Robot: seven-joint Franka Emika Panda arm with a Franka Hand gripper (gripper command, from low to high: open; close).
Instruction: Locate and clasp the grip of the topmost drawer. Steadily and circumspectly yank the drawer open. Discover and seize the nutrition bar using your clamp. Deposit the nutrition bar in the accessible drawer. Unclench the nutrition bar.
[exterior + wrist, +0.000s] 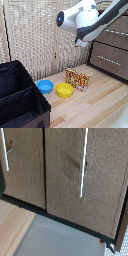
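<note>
Nothing of the task is being shown as done yet. Nearest, at the worktop's near corner, one black fabric bin [20,95] is being seen. Toward the worktop's middle, one blue bowl [45,86] and one yellow bowl [64,90] are being seen, with one yellow-orange, red-printed nutrition bar standing untouched just behind the yellow bowl. At the far edge, the grey-brown wooden topmost drawer [116,34] with its silver handle [116,32] is being kept shut, one like drawer [110,59] below. The white rounded clamp [81,43] is being held near that handle; its finger opening cannot be told.
</note>
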